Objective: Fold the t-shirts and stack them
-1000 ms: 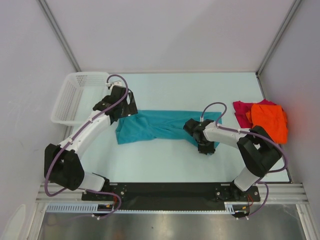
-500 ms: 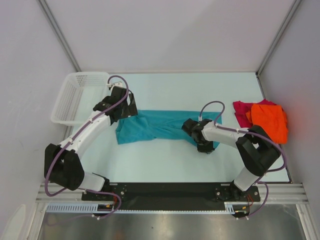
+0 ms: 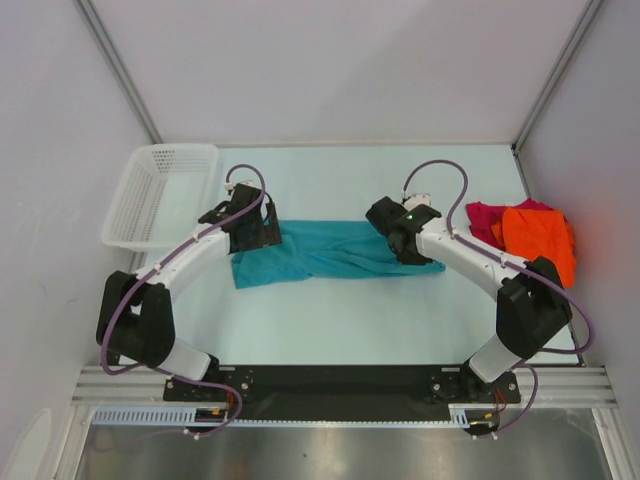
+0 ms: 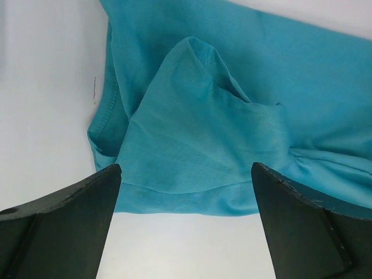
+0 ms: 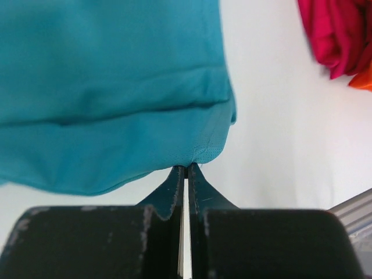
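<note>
The teal-blue t-shirt [image 3: 320,255] lies as a crumpled band across the middle of the worktop [image 3: 330,320]; at its right end the right end effector [image 5: 187,168] has its fingers pinched fully together on a corner of the hem, while over its left end the left end effector [image 4: 183,174] hangs with fingers spread wide, holding nothing. Right of the teal-blue t-shirt and apart from it, the orange t-shirt [image 3: 540,240] lies bunched partly over the magenta-red t-shirt [image 3: 483,222], and off its far-left side stands the white mesh basket [image 3: 120,215]
</note>
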Motion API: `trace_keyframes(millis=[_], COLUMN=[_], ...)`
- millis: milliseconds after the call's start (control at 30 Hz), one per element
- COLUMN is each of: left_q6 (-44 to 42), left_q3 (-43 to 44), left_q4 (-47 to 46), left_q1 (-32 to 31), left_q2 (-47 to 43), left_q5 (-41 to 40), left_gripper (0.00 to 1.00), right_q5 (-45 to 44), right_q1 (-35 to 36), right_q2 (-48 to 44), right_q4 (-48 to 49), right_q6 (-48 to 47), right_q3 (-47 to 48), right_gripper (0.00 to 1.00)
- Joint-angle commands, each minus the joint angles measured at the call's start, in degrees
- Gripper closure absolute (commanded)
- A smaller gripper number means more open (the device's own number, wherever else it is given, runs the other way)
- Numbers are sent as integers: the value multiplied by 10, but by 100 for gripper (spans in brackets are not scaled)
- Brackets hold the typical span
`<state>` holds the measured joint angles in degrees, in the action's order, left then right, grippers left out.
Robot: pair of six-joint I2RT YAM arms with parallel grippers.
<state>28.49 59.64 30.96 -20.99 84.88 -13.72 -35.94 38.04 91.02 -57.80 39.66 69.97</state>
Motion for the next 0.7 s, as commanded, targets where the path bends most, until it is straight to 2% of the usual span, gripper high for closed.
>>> trace_keyframes(millis=[0, 433, 667], left_q6=[8, 2, -2], left_q3=[0, 1, 4], left_q4=[-21, -7, -1], left_q1=[-1, -2, -1], left_q2=[-12, -25, -26], left_q5=[3, -13, -22], left_gripper=[1, 1, 0], right_q5=[-33, -39, -62], right_q1=[-41, -102, -122], right_q2=[22, 166, 186], right_q4=[6, 41, 45], right_q6=[-47, -82, -84], right_q3=[48, 124, 139], right_gripper=[100, 100, 100])
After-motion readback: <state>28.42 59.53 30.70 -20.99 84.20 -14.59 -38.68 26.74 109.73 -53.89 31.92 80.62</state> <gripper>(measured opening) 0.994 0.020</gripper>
